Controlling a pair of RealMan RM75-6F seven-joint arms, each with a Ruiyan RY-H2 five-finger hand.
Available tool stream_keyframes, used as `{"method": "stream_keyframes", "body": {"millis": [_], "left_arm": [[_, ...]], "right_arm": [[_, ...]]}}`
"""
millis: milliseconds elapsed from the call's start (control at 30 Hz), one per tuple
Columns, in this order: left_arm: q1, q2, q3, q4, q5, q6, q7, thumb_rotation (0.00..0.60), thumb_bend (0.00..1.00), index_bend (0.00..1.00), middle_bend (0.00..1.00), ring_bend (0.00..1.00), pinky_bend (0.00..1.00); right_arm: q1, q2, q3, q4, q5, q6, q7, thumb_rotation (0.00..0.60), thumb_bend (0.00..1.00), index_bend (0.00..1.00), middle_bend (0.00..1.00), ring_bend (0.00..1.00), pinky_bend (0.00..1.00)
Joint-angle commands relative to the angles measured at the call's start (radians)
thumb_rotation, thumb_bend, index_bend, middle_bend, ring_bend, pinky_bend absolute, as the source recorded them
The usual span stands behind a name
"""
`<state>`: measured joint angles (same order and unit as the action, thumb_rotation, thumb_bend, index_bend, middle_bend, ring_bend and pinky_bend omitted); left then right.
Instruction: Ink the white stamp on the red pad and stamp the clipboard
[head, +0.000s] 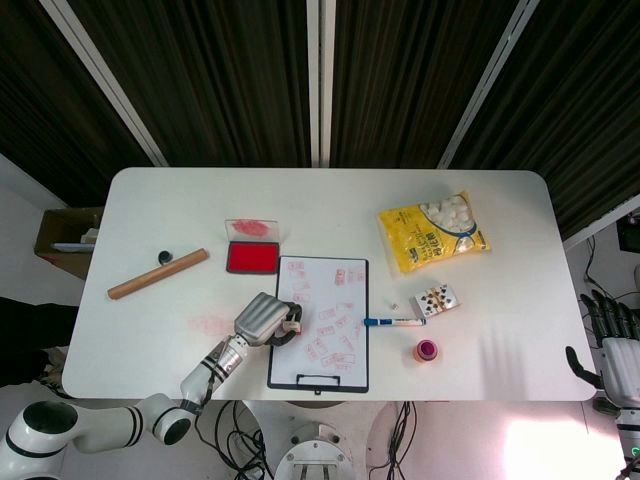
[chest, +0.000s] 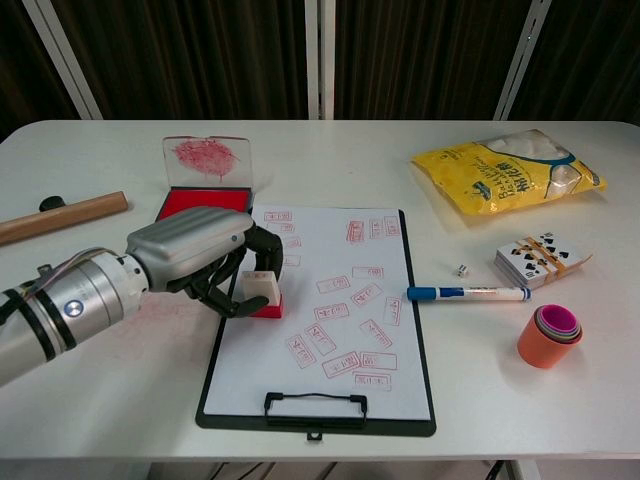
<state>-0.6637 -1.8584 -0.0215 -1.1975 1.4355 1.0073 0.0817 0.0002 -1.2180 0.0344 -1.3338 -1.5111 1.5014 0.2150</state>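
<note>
My left hand (chest: 195, 255) (head: 260, 318) grips the white stamp (chest: 261, 291) (head: 290, 323), whose red base sits down on the left part of the clipboard's paper. The clipboard (chest: 330, 320) (head: 325, 320) lies in front of me, its white sheet covered with several red stamp marks. The red ink pad (chest: 195, 203) (head: 252, 257) stands open just beyond the clipboard's far left corner, its clear lid smeared red. My right hand (head: 612, 345) hangs off the table's right edge with its fingers apart, holding nothing.
A blue marker (chest: 468, 293) lies right of the clipboard, with a die (chest: 460, 269), a card deck (chest: 541, 256) and stacked cups (chest: 550, 335) near it. A yellow snack bag (chest: 510, 175) is at the far right, a wooden rolling pin (chest: 62, 216) at the left.
</note>
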Motion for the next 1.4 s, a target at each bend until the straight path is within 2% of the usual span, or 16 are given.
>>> {"method": "stream_keyframes", "body": {"millis": [33,567,800,1000,1167,1300,1400], "left_arm": [[0.002,-0.003,0.003,0.006,0.005,-0.002,-0.007,0.6,0.47,0.72,0.71,0.75,0.74],[0.006,-0.015,0.011,0.035,0.031,-0.01,-0.014,0.6,0.48,0.73,0.73,0.76,0.75],[0.007,-0.005,-0.007,0.017,0.034,0.007,-0.018,0.6,0.48,0.73,0.73,0.76,0.75],[0.011,0.072,-0.043,-0.101,0.036,0.048,-0.023,0.6,0.48,0.73,0.73,0.76,0.75],[0.037,0.178,-0.061,-0.225,0.04,0.105,-0.015,0.6,0.48,0.73,0.73,0.76,0.75],[0.082,0.257,-0.037,-0.273,0.045,0.151,-0.03,0.6,0.48,0.73,0.73,0.76,0.75],[0.133,0.292,0.001,-0.252,0.051,0.192,-0.087,0.6,0.48,0.73,0.73,0.76,0.75]], "right_arm": [[0.0,0.001,0.001,-0.004,-0.001,0.001,-0.004,0.6,0.3,0.0,0.0,0.0,0.0],[-0.005,0.014,0.007,-0.02,0.005,0.013,-0.008,0.6,0.3,0.0,0.0,0.0,0.0],[-0.007,0.016,0.008,-0.018,0.006,0.016,-0.001,0.6,0.3,0.0,0.0,0.0,0.0],[-0.006,0.013,0.01,-0.012,0.008,0.015,0.01,0.6,0.3,0.0,0.0,0.0,0.0],[-0.003,0.01,0.01,-0.006,0.004,0.012,0.016,0.6,0.3,0.0,0.0,0.0,0.0],[-0.001,0.01,0.011,-0.003,0.002,0.011,0.018,0.6,0.3,0.0,0.0,0.0,0.0],[0.002,0.01,0.012,-0.002,0.001,0.01,0.019,0.6,0.3,0.0,0.0,0.0,0.0]]}}
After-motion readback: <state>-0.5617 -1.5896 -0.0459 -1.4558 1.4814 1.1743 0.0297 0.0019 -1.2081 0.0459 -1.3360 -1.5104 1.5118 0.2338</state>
